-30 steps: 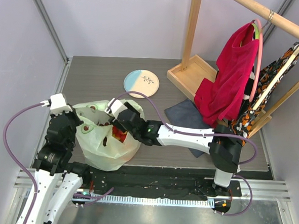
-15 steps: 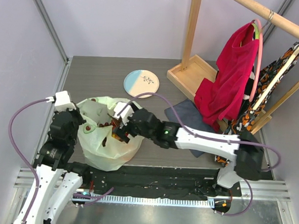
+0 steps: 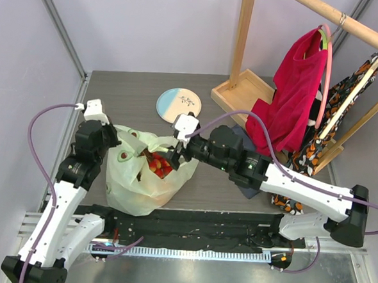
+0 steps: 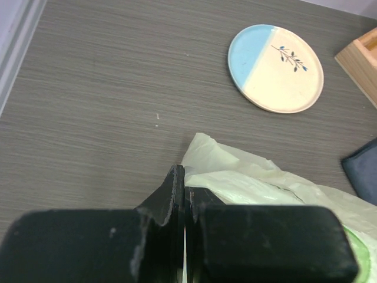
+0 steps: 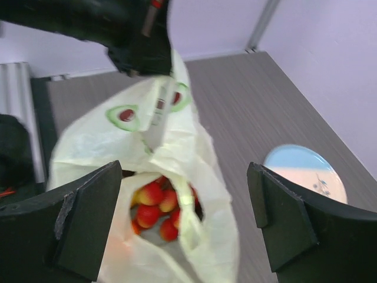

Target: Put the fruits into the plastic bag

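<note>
The plastic bag point(image 3: 138, 186) is sitting on the bench point(image 3: 121, 95) close to the near edge, left of centre, just beyond the arms' bases. It is slumping in soft folds, with its mouth gaping upward. The left fingers point(image 4: 184, 203) are pressing tightly together on a thin fold of the bag's left rim. In the right wrist view, that strip of plastic is stretching taut up to them. An avocado print is showing just below the pinched spot.

Inside the bag, the fruits point(image 5: 154, 203) are lying in a small heap at the bottom. The ones showing through the opening are round, red and yellowish, and the rest are hiding under the plastic.

The right fingers point(image 3: 173, 156) are hanging over the right side of the bag's mouth. They are spread wide apart with nothing between them. Whether they are brushing the rim cannot be told.

Farther back, a plate point(image 3: 179, 105), half pale blue and half cream with a small sprig drawn on it, is lying flat on the bench, well apart from the bag. To its right, a dark blue cloth point(image 3: 231, 139) is lying partly under the right arm. Behind that, a wooden rack point(image 3: 243, 93) is standing at the far right. A red cloth point(image 3: 287, 102) and a patterned garment point(image 3: 335, 109) are hanging from its rail.
</note>
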Motion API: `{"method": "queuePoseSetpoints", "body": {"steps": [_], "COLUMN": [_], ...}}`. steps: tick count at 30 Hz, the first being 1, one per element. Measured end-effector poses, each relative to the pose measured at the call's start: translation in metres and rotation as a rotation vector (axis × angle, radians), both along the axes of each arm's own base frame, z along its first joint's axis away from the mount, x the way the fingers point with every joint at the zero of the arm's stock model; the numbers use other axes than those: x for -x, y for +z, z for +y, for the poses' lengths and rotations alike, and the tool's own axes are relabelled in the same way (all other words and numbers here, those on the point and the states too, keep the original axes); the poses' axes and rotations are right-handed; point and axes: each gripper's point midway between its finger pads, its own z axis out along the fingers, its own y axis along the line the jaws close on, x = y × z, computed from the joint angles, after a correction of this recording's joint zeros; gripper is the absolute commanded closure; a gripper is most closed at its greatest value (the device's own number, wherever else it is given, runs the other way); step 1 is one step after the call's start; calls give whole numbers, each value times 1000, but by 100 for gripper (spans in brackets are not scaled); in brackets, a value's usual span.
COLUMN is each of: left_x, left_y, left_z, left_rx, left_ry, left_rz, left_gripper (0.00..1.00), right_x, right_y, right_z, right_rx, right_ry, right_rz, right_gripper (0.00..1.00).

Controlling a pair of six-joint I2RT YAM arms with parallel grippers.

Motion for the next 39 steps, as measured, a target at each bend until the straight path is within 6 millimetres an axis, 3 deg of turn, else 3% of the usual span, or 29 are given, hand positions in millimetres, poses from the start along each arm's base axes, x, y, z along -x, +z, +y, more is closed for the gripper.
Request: {"method": "queuePoseSetpoints", "body": {"steps": [6,14,16,17,19,20,21,23,24,27,30,35,39], "left_x": [-15,-32,-37,-40,-47,-51,-55,-63,-66,-72,-70,-35,8], "left_y": [8,11,12,12,14,16,18,21,23,30,38,72,93], "left_z": [-13,-25,-30,-32,-40,-44,-49,-59,-63,-71,-74,-68,-62], "left_rx": [15,13,8,9,11,10,13,19,18,10,6,13,65], "left_ry": [-49,-100,-129,-141,-177,-199,-222,-272,-295,-347,-372,-374,-363], "left_rz": [16,42,48,50,53,52,49,50,50,37,13,-86,-144], "left_gripper": [100,100,100,100,100,100,100,85,62,24,0,0,0], "right_x": [-62,-78,-81,-82,-86,-87,-88,-89,-90,-93,-95,-106,-111], "right_y": [-49,-120,-130,-134,-139,-141,-141,-142,-142,-140,-128,-100,-101], "right_z": [-13,-6,-6,-6,-8,-9,-11,-13,-15,-25,-36,-48,-57], "right_rx": [138,330,348,354,359,358,357,347,341,312,267,162,141], "right_ry": [-179,-172,-166,-169,-181,-187,-194,-215,-232,-311,-397,-524,-586], "right_rz": [17,64,82,90,106,120,129,156,170,234,291,340,377], "right_gripper": [3,6,21,38,56,75,83,99,99,99,99,99,99]}}
